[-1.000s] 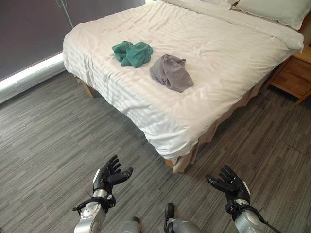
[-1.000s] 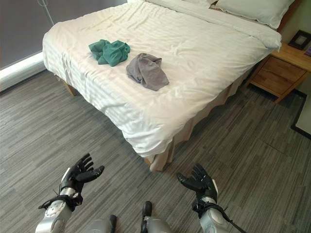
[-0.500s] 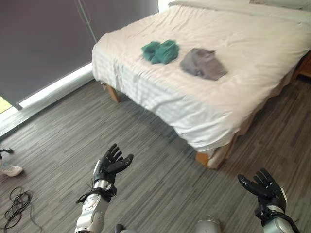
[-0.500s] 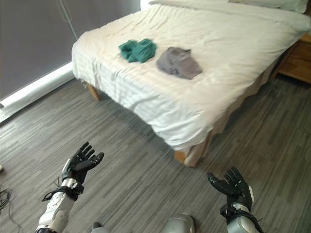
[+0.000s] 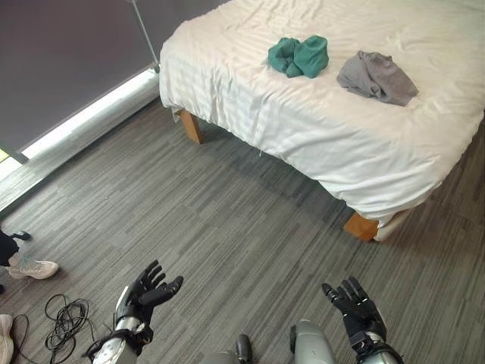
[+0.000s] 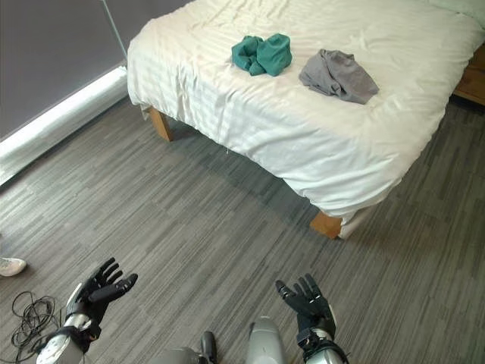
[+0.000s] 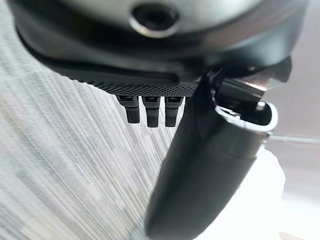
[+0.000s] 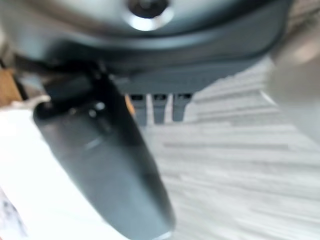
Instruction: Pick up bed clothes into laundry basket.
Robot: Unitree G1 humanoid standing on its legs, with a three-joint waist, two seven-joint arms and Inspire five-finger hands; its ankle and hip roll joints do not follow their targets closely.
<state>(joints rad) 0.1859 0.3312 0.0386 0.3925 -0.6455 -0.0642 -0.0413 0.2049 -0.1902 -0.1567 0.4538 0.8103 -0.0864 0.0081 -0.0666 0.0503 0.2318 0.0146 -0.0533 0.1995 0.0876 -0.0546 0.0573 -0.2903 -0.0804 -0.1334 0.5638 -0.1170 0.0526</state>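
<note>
A crumpled green garment [image 5: 298, 56] and a crumpled grey garment [image 5: 377, 76] lie side by side on the white bed [image 5: 288, 129], the grey one nearer the bed's corner. Both hands hover low over the grey floor, well short of the bed. My left hand [image 5: 144, 291] is open with straight spread fingers and holds nothing. My right hand [image 5: 355, 305] is open too, palm inward and empty. The left hand [image 7: 200, 170] and the right hand [image 8: 105, 155] show straight fingers in their wrist views.
The bed's wooden legs [image 5: 362, 225] show under the sheet at the near corner. A dark wall with a bright strip [image 5: 83, 114] runs along the left. A person's shoes [image 5: 32, 268] stand at the far left on the floor.
The camera has swung, so the bed now sits further up and right. A person's shoes have come into sight at the left. Both hands stay open and low.
</note>
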